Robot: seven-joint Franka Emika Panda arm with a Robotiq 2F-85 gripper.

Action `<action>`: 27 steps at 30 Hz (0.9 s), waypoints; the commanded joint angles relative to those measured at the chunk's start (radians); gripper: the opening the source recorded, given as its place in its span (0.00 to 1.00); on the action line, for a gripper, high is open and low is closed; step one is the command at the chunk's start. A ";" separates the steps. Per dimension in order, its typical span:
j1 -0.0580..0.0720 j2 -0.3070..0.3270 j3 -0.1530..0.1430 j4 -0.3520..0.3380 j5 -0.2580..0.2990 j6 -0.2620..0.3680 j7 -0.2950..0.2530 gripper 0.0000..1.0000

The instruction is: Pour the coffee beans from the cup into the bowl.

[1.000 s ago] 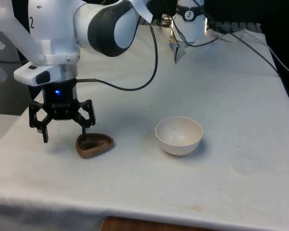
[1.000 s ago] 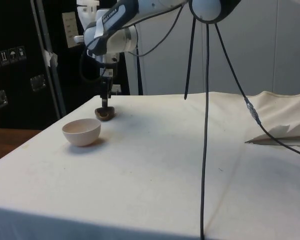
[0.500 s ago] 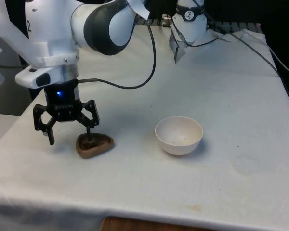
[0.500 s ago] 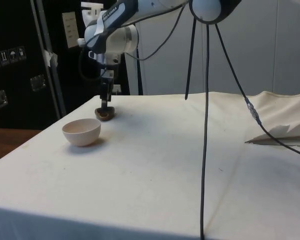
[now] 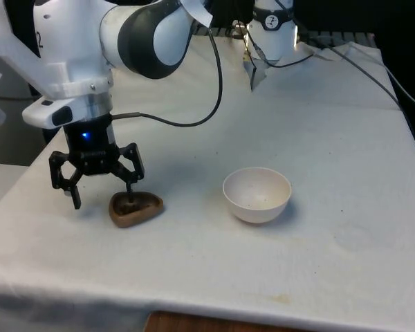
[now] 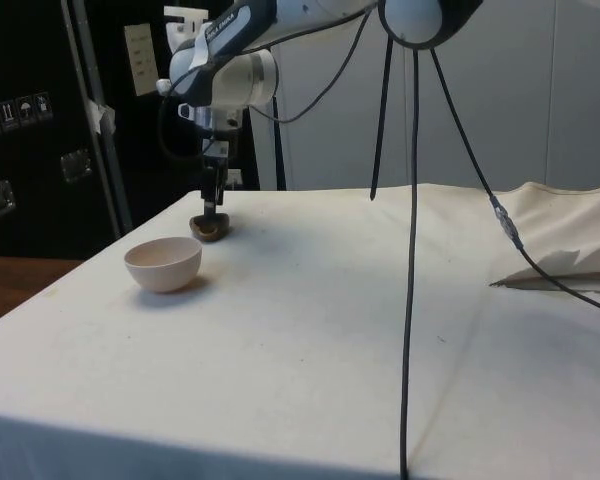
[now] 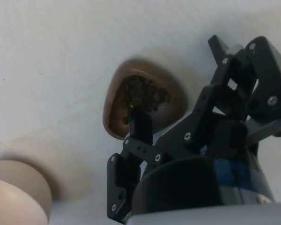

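With one finger inside, cup [image 5: 135, 208] sits under tool [image 5: 102, 196].

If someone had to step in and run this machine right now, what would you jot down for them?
Gripper: open, low over the brown cup, one finger dipping inside the cup's rim, the other outside, nothing gripped.
Cup: upright on the cloth, coffee beans inside.
White bowl: at the cup's side toward the front view's right, apart from it, no beans seen in it.
Done: gripper placed at the cup.
Left: grip, lift, carry over, pour.
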 commanded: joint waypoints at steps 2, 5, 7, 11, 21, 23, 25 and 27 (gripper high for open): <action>-0.003 0.007 0.001 0.014 -0.001 -0.013 0.007 1.00; -0.007 0.014 0.004 0.022 0.003 -0.018 0.006 1.00; -0.009 0.018 0.005 0.025 0.007 -0.022 0.005 1.00; -0.012 0.020 0.005 0.027 0.018 -0.027 0.000 1.00; -0.024 0.013 -0.005 0.032 0.082 -0.058 -0.039 1.00; -0.028 0.016 -0.003 0.042 0.085 -0.072 -0.040 1.00; -0.026 0.016 -0.005 0.040 0.085 -0.068 -0.040 1.00; -0.026 0.015 -0.005 0.037 0.086 -0.066 -0.041 1.00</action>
